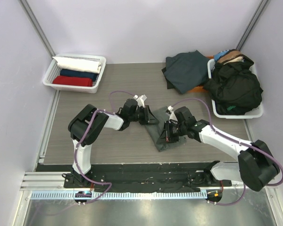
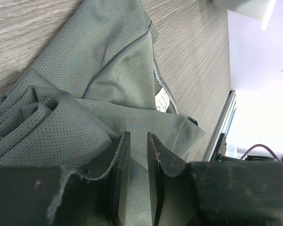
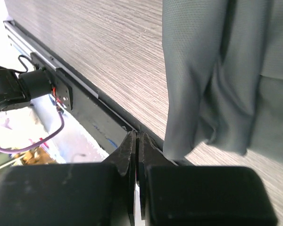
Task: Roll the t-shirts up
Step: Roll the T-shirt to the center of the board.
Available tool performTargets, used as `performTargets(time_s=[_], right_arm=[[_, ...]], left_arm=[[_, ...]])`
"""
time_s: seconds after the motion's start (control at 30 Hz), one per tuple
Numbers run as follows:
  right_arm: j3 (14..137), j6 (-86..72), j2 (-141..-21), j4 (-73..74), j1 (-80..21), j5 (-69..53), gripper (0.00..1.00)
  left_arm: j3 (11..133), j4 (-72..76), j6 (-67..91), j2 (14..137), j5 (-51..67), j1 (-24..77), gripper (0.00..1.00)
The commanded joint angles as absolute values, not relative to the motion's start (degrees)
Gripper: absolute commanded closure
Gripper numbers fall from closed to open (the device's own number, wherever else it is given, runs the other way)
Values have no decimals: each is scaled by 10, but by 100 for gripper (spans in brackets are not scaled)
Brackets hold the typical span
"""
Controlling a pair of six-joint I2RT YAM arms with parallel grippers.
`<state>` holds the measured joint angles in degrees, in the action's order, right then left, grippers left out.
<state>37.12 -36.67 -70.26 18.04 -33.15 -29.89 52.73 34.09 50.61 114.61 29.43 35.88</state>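
Grey-green shirt lies mid-desk, folded into a narrow strip, with bunched folds at the end by the left arm. The left arm is down on it, the right is held above it.

Left fingers sit over the strip with a narrow gap between them and cloth showing through it. Can't tell if a fold is actually pinched. Right fingers are pressed together with nothing visible between them. The shirt's edge hangs just beside them, not in them, towards the desk's near edge.

Elsewhere, the rolled white, navy and red shirts sit in the basket at the far-left corner. A dark teal shirt lies loose by the far edge. A black pile of clothes fills the second basket at the far-right corner.

Step, as I read it: rolling the grey-green one, early on. The strip is made but there's no tight roll yet.

The right side looks to have no cloth, so next it likely needs to part, shift sideways onto the edge and close on fabric. Then both arms turn the end over evenly along the strip. An uneven grip would skew the roll.
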Motion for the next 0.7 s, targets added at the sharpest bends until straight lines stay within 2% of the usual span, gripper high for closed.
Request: performTargets(time_s=[0.0,0.47,0.63,0.67], right_arm=[[371,-374,-735,118,-331,-351,99],[280,-351,-841,36,-256,-372,99],[277,-343,-839,49,-256,-344,99],[286,-334,-815,61,-256,-334,97]], left_arm=[[531,324,479,1167,277,356,75],[546,305,462,1175,280,356,75],[555,299,459,1178,283,356,75],[555,299,459,1178,283,356,75]])
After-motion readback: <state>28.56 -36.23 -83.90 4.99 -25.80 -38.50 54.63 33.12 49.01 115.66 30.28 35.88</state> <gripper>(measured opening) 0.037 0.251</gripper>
